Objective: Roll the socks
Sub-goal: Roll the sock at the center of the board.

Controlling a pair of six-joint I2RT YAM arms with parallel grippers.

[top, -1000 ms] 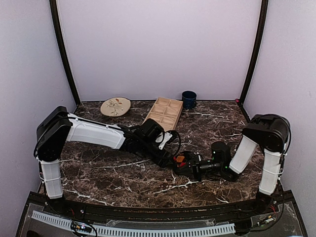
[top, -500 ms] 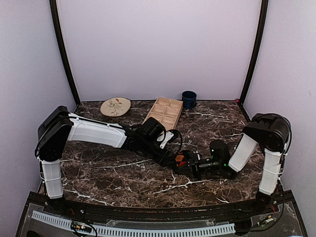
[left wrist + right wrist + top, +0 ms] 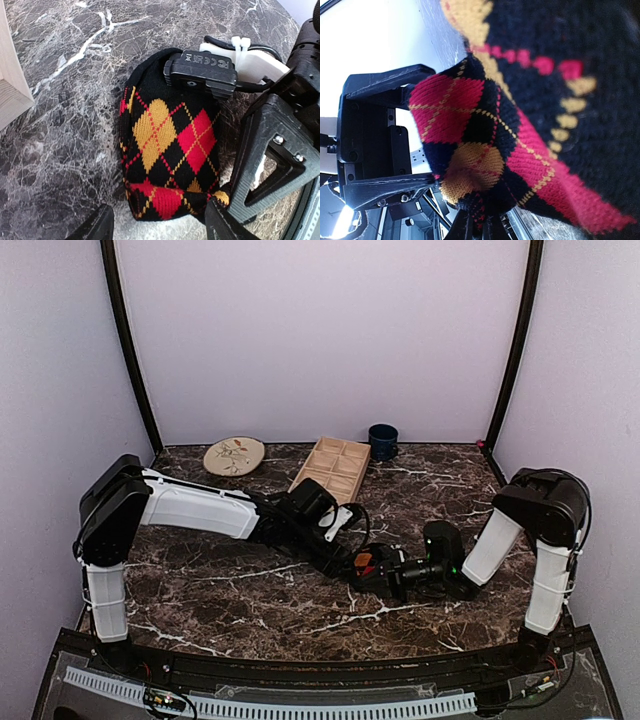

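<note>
The overhead view is lit evenly and softly, and only faint shadows are cast on the dark marble table. In the right wrist view the background is blown out to white behind the argyle sock, while the left wrist view is rendered sharp.

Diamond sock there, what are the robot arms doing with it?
The two arms are working on rolling up a sock. The black argyle sock lies bunched into a short bundle on the marble table. The right arm's fingers are pinched shut on one edge of it, while the left arm's fingers hang open over its end, one on each side. No second sock shows.
</note>
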